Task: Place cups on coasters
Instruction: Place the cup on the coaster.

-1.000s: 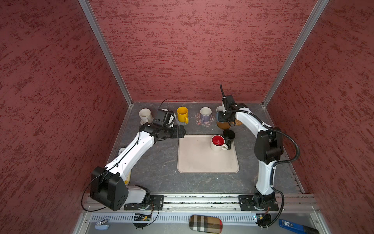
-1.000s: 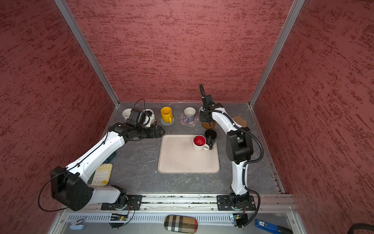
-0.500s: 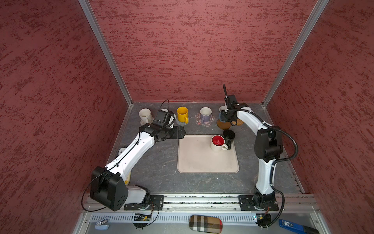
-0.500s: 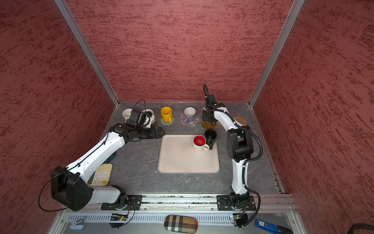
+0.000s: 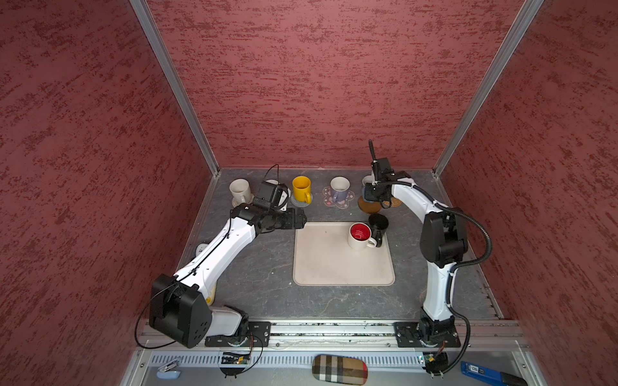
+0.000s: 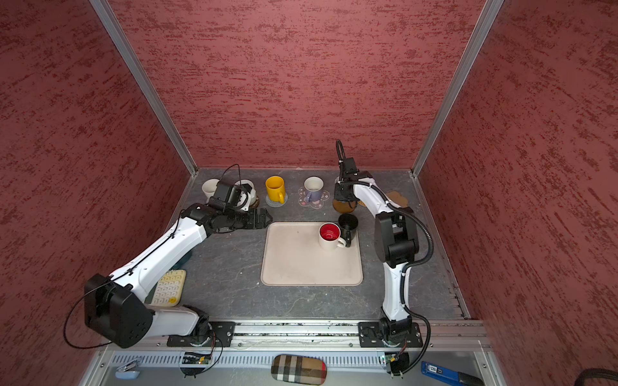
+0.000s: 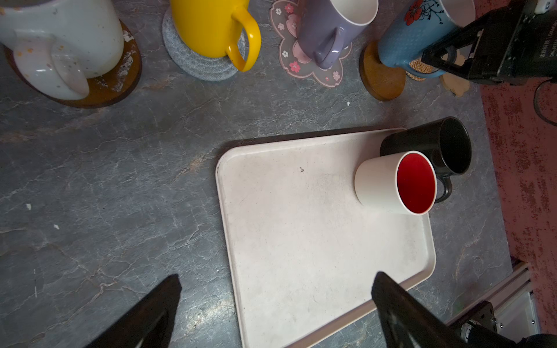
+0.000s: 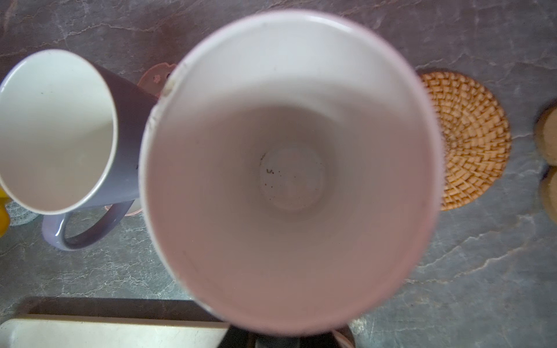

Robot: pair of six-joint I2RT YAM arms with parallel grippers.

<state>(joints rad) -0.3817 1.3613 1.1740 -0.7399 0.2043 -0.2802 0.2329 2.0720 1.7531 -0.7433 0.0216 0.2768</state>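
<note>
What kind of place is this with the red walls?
Probably a robot test booth, not a kitchen: two robot arms bolted to a metal rail, red panel walls boxing in the table, and mugs lined up on coasters.

Lab cell: red panels (image 5: pixel 301 83), aluminium rail (image 5: pixel 334 329)

Red textured walls (image 5: pixel 317 83), grey marbled tabletop (image 5: pixel 267 267)

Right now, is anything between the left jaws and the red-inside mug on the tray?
Nothing visible. In the left wrist view only bare tray lies between the open left gripper and the red-inside mug. The black mug stands close behind it on the far side, out of the path.
</note>
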